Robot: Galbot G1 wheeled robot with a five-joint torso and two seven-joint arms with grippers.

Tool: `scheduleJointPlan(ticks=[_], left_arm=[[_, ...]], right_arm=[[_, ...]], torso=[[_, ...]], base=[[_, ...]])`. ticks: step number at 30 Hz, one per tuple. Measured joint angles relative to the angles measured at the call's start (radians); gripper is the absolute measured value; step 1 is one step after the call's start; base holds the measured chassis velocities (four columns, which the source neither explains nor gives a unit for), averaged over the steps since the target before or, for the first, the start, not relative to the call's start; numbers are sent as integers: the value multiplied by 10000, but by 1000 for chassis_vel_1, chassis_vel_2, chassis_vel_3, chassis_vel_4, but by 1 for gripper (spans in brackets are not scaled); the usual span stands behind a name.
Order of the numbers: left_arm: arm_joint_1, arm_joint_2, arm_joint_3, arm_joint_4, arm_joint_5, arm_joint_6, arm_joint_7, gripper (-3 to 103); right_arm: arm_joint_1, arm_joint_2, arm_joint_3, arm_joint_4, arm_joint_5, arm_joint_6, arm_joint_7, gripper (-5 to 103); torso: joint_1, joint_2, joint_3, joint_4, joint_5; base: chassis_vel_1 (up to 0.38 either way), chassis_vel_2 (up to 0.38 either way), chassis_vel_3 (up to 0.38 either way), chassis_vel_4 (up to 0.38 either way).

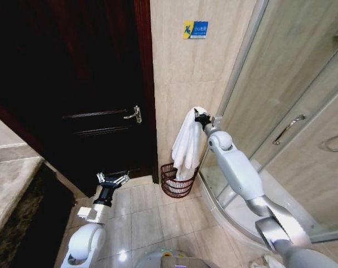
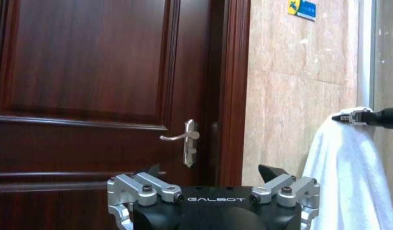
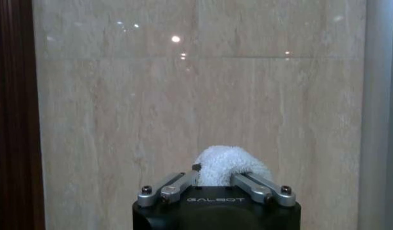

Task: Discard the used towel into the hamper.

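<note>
Towel [image 1: 187, 146], soft and limp, hangs above the hamper [image 1: 177, 180], top fold clenched in right claw [image 1: 201, 118]; left claw [image 1: 112, 180] spread, idle.

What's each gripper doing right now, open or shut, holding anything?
Left gripper: open, empty, low in front of the door.
Right gripper: shut on the towel, which hangs above the hamper.

White towel [image 1: 188, 146], soft and thick, pinched at its top end by the right gripper [image 1: 201, 118], hanging down in long folds close to the tiled wall. Lower end reaching into the hamper [image 1: 176, 182], a round dark red-brown wire basket standing upright on the floor at the wall's foot.
</note>
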Motion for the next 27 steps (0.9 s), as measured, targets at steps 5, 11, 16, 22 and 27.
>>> scheduleJointPlan(ticks=[5, 11, 16, 22, 27], left_arm=[[2, -23, 13, -1, 19, -12, 8, 100], [-46, -36, 43, 45, 32, -12, 20, 100], [-47, -56, 60, 82, 35, -22, 31, 100], [-8, -56, 25, 98, 23, -52, 38, 100], [12, -135, -11, 22, 54, -71, 35, 100]], right_arm=[[-530, -59, 242, 403, -20, -6, 10, 4], [-990, -59, 479, 703, -122, -11, 4, 4], [-1317, -11, 653, 815, -257, 12, -50, 4], [-1368, 101, 682, 837, -305, 20, -57, 4], [-1524, 79, 811, 987, -305, 22, -57, 4]], torso=[[0, 0, 0, 3, -1], [0, 0, 0, 1, -1], [0, 0, 0, 0, 0], [0, 0, 0, 3, -2], [0, 0, 0, 4, -2]], base=[[-44, 39, 33, -36], [-49, 40, 47, -46], [-37, 28, 31, -41], [-12, 19, 9, -12], [-22, 38, 26, -21]])
